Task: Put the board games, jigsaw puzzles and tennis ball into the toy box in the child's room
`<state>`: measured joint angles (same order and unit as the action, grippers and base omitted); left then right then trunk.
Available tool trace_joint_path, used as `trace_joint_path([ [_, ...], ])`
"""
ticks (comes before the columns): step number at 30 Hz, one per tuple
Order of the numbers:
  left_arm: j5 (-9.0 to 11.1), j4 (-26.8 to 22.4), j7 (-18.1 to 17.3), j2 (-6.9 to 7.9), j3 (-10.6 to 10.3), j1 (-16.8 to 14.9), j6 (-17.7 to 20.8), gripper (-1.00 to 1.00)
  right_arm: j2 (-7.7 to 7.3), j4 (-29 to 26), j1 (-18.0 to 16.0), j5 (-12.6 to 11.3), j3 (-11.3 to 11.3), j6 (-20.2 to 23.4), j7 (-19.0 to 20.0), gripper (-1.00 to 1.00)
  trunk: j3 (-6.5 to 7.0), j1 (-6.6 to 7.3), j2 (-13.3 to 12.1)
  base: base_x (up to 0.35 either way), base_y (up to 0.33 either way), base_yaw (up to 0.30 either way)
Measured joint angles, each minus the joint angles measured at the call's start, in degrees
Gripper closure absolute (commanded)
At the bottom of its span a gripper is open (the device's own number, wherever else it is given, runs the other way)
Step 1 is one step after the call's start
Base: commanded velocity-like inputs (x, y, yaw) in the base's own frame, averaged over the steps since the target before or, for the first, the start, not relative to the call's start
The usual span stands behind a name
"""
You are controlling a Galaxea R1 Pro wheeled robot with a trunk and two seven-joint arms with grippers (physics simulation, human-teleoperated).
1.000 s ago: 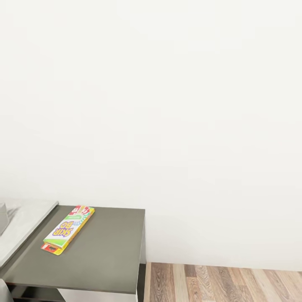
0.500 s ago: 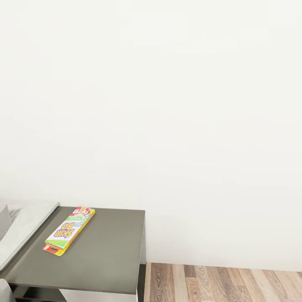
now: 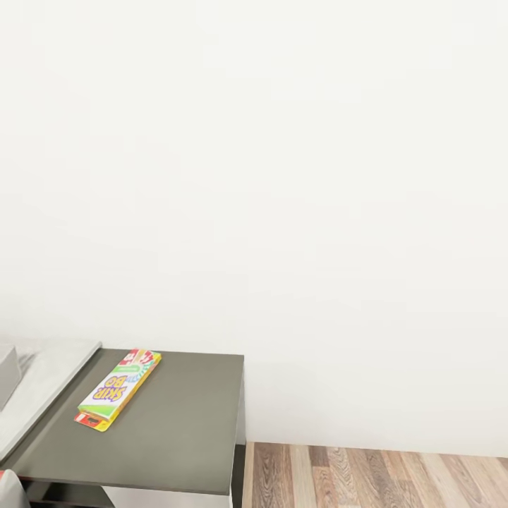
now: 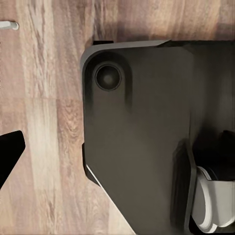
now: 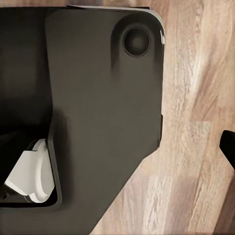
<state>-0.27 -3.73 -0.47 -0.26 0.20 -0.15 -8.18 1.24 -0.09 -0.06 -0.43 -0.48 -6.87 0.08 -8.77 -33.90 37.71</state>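
One board game (image 3: 118,389), a thin flat box with a white, green, red and yellow cover, lies on the dark grey end of the table (image 3: 183,423) at the head view's lower left. At that view's left edge a light grey corner of the toy box (image 3: 5,374) stands on the table's pale grey top (image 3: 46,377). The left wrist view has one black fingertip (image 4: 9,155) of my left gripper over the wood floor, and the right wrist view one black fingertip (image 5: 229,146) of my right gripper. Both fingertips sit far out at the picture's edge, with nothing held.
A plain white wall (image 3: 282,176) rises behind the table. Wood-plank floor (image 3: 374,476) lies to the right of the table's end. My dark base (image 4: 142,147) is below both wrists, with a grey-white wheel (image 5: 32,171) at its edge.
The head picture has shifted slightly, so the board game sits a little further right. Nothing on the table has moved.
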Motion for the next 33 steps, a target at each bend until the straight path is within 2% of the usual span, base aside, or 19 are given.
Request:
trace_joint_path([
  [6, 0.3, -2.0, -0.3, 0.22, -0.1, -0.1, 1.4, -1.0, -0.14, -0.1, 0.0, -0.1, -0.1, -0.8, 0.0, -1.0, 1.09, 1.32, -2.4, 0.0, 0.0, 0.0],
  [11, 0.3, -3.8, -0.4, 0.31, -0.1, -0.1, 3.2, -1.0, -0.26, -0.5, 0.0, -0.9, -0.7, -3.6, 0.0, -1.0, 1.99, 2.42, -4.4, 0.0, 0.0, 0.0],
  [17, 0.5, -9.7, -1.3, 1.47, 0.0, -0.1, 9.0, -1.0, -0.33, -0.8, -0.3, -2.7, -1.9, -6.1, 0.3, -1.0, 3.08, 3.74, -6.8, 0.0, 0.0, 0.0],
  [22, 0.6, -16.2, -6.9, 3.14, 0.3, -0.1, 15.9, -1.0, -0.35, -3.0, -1.1, -3.2, -2.2, -6.2, 0.4, -1.0, 3.99, 4.84, -8.9, 0.0, 0.0, 0.0],
  [23, 0.6, -18.5, -9.5, 3.77, 0.3, -0.1, 18.4, -1.0, -0.34, -4.2, -1.3, -3.3, -2.3, -6.0, 0.4, -1.0, 4.18, 5.06, -9.3, 0.0, 0.0, 0.0],
  [25, 0.6, -20.7, -12.2, 4.44, 0.3, -0.1, 20.9, -1.0, -0.32, -5.3, -1.4, -3.4, -2.3, -5.6, 0.3, -1.0, 4.53, 5.5, -10.1, 0.0, 0.0, 0.0],
  [26, 0.6, -22.8, -14.5, 5.18, 0.4, -0.1, 23.3, -1.0, -0.35, -6.4, -1.5, -3.5, -2.3, -5.2, 0.3, -1.0, 4.72, 5.72, -10.5, 0.0, 0.0, 0.0],
  [29, 0.6, -26.0, -17.4, 6.52, 0.4, -0.1, 26.5, -1.0, -0.37, -7.8, -1.7, -3.8, -2.4, -4.2, 0.3, -1.0, 5.26, 6.39, -11.7, 0.0, 0.0, 0.0],
  [30, 0.6, -27.8, -18.9, 7.53, 0.4, -0.1, 28.3, -1.0, -0.38, -8.7, -1.7, -4.4, -2.4, -3.3, 0.3, -1.0, 5.44, 6.61, -12.1, 0.0, 0.0, 0.0],
  [33, 0.7, -31.1, -21.6, 9.27, 0.5, -0.1, 31.7, -1.0, -0.39, -11.0, -1.8, -6.2, -2.4, -1.2, 0.3, -1.0, 5.98, 7.27, -13.3, 0.0, 0.0, 0.0],
])
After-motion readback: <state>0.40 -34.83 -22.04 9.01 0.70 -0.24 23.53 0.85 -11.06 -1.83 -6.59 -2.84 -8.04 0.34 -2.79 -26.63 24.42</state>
